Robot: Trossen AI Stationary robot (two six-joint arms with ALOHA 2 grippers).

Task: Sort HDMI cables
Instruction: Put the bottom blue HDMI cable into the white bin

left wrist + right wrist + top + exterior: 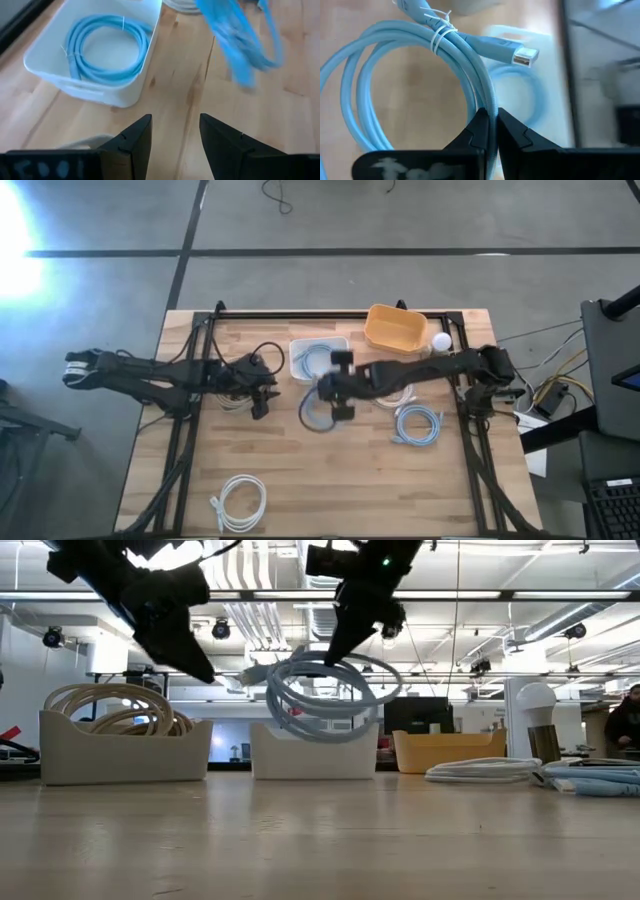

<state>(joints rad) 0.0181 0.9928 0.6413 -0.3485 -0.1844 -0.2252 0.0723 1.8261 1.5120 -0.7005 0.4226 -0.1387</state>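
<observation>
My right gripper is over the table's middle, shut on a light blue HDMI cable coil that hangs in the air in front of the white bin. A second light blue coil lies flat in that bin. My left gripper is open and holds nothing; it hovers left of the white bin, above a bin of beige coils. Another light blue coil and a white coil lie flat on the table. My right gripper pinches the bundled strands of the light blue coil's ring between its two fingers, some way along from the white tie and the plug. The fingers slant down from above. The coil hangs tilted below them, lifted clear of the table.
A yellow bin stands at the far right, a white bulb-shaped thing beside it. A white coil lies partly under my right arm. Black frame rails run along the table's left, right and far sides. Bare wood shows along the near middle.
</observation>
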